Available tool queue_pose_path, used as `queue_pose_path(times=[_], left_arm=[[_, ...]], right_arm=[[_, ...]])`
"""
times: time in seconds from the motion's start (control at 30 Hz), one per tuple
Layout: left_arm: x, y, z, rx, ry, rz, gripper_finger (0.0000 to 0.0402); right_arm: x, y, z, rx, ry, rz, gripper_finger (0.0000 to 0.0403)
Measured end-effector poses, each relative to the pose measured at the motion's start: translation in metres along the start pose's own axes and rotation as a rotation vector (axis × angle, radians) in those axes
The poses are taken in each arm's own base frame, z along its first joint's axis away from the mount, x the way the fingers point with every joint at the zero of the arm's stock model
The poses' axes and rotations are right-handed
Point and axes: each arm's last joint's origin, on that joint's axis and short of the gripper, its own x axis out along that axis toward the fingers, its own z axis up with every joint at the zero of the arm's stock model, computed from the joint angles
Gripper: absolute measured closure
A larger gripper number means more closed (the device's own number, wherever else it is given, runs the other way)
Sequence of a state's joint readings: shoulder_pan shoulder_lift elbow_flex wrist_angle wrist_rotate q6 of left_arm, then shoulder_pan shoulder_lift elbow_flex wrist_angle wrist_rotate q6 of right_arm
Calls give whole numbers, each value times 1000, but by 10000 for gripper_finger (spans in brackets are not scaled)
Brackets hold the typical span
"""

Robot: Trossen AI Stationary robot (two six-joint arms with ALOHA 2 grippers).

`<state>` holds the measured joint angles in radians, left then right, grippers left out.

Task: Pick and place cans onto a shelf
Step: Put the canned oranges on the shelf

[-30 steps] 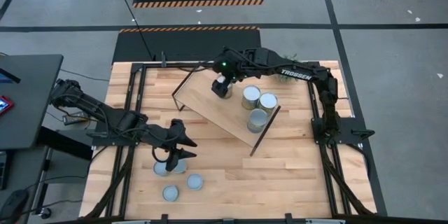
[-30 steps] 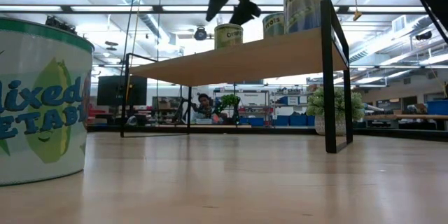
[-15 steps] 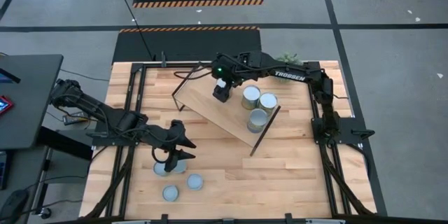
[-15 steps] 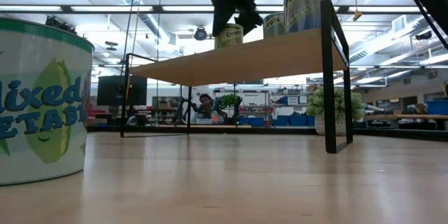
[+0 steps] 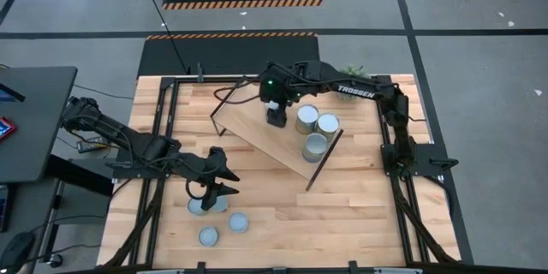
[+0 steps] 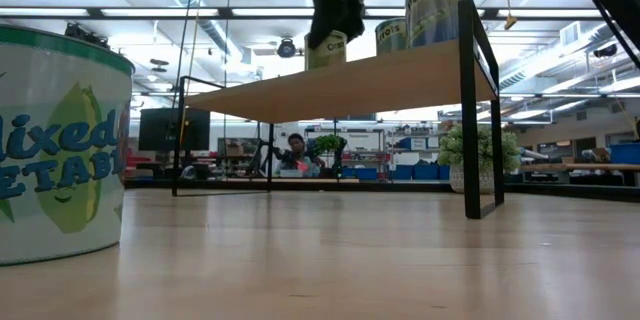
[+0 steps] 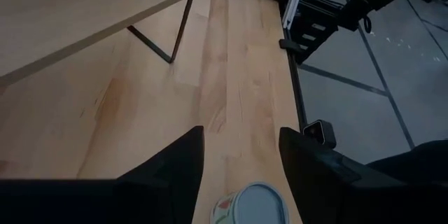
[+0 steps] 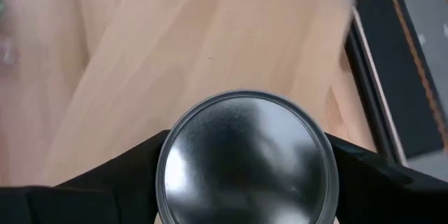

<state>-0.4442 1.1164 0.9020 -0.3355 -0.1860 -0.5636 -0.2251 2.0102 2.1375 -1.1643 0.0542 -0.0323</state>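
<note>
From above, the right gripper [image 5: 275, 117] hangs over the shelf [image 5: 257, 137], which sits aslant on the tabletop [image 5: 342, 214]. Its fingers stand around a can that its own body hides here, just beside three silver-topped cans [image 5: 316, 128] clustered near the shelf's far end. The left gripper [image 5: 212, 193] waits low over the tabletop by four pale-topped cans [image 5: 220, 220]. At table height, the right gripper [image 6: 330, 15] comes down onto the leftmost can [image 6: 326, 50] on the shelf board [image 6: 350, 80], with two more cans [image 6: 420, 10] standing upright farther along, and a large labelled can [image 6: 55, 145] looming close to the lens. The left wrist camera shows that arm's fingers [image 7: 178, 164] narrowly parted with nothing between them, a pale can top [image 7: 255, 205] just ahead, and the shelf's edge [image 7: 84, 14] beyond. The right wrist camera shows a shiny round can top [image 8: 245, 157] filling the gap between its two fingers [image 8: 133, 161], which flank it closely; whether they actually press the sides cannot be told. If this is a pickup or an adjustment, the fingers should close evenly on the can's middle and move straight up, so its neighbours stay upright.
</note>
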Motion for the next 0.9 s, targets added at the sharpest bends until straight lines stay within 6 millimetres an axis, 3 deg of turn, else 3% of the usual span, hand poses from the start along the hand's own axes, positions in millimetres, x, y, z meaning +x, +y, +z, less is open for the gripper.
queue_pose_path(times=[0.37, 0.73, 0.9], left_arm=[[0, 0, 0, 0, 0, 0, 209], [0, 0, 0, 0, 0, 0, 209], [0, 0, 0, 0, 0, 0, 209]], right_arm=[[-1, -2, -1, -393, -9, 89, 72], [2, -1, -5, -328, 31, 106, 9], [-5, 0, -5, -281, 50, 82, 12]])
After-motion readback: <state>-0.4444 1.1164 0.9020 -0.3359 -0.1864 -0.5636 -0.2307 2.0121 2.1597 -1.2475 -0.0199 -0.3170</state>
